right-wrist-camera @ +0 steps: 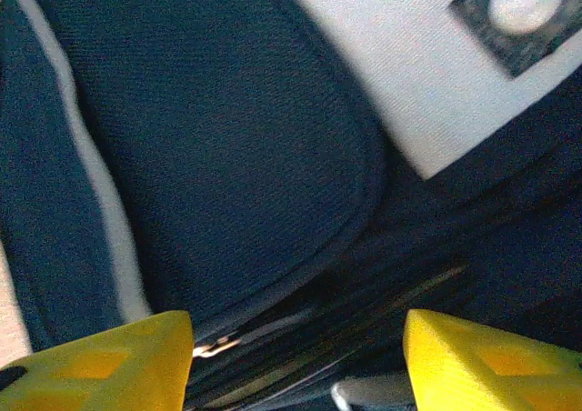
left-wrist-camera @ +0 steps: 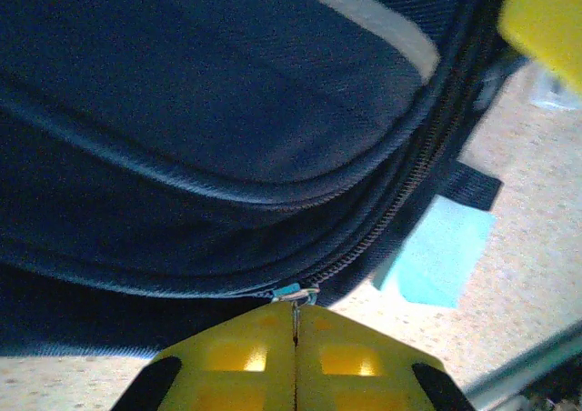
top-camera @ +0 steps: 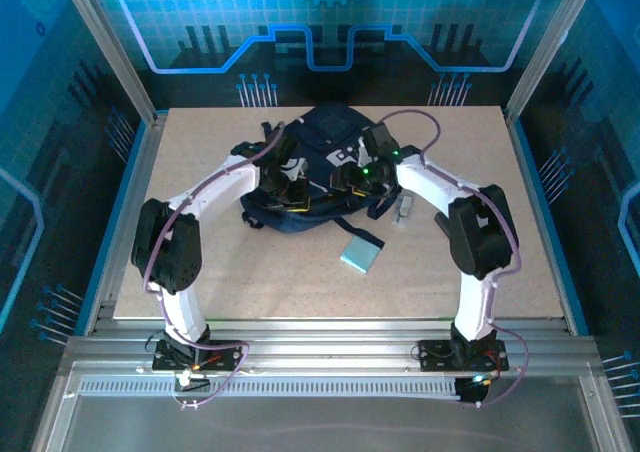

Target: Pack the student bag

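Observation:
The student bag lies in the middle of the table, dark navy with pale patches. My left gripper is at the bag's near edge, shut on the small metal zip pull of a zip that runs along the bag's side. In the top view the left gripper sits at the bag's near left. My right gripper hovers over the bag's near right with its yellow fingers wide apart and nothing between them. Below it lie a zip line and a metal pull. A pale patch shows above.
A light teal book lies flat on the table just in front of the bag, also seen in the left wrist view. A small grey object rests to the bag's right. Black straps trail at the bag's near edge.

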Robot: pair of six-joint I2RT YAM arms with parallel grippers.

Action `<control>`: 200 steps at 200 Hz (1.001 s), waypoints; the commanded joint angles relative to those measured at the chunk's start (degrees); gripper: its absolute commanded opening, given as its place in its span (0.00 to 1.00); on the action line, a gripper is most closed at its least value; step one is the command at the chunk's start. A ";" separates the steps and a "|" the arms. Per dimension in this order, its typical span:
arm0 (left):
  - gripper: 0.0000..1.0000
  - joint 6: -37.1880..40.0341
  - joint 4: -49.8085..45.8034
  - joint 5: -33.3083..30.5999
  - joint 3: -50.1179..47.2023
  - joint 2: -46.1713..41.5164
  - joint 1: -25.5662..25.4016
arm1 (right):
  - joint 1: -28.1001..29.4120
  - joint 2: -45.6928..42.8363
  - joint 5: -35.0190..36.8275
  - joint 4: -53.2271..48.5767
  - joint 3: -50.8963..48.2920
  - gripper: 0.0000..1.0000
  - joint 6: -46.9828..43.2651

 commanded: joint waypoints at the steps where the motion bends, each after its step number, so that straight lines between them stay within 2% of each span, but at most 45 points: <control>1: 0.00 -2.57 1.71 5.91 3.82 -1.02 -2.81 | -0.80 -3.82 -8.98 5.44 -6.61 0.64 7.62; 52: 0.00 -6.03 8.67 5.68 3.41 0.46 -5.23 | -1.32 -7.02 -17.43 20.87 -19.51 0.65 22.93; 74: 0.00 -6.75 10.03 6.47 3.05 0.57 -6.12 | -1.25 -7.45 -16.26 24.46 -21.69 0.65 26.76; 106: 0.00 -8.19 12.83 5.67 1.35 -0.96 -7.19 | -0.19 -5.93 -20.83 33.57 -23.84 0.65 34.48; 137: 0.00 -8.13 14.66 1.72 1.79 -1.00 -7.13 | -0.15 -11.51 -19.03 30.28 -27.18 0.66 33.75; 161: 0.00 -9.26 17.12 2.54 3.35 -0.23 -7.30 | -0.31 -16.26 -19.15 28.20 -29.22 0.66 33.38; 177: 0.00 -9.45 17.44 3.02 4.73 0.17 -7.52 | -0.19 -18.76 -16.76 26.23 -29.52 0.67 32.40; 200: 0.00 -9.63 18.02 4.07 4.93 -0.37 -8.60 | -0.71 -17.54 -14.77 26.80 -28.50 0.67 32.23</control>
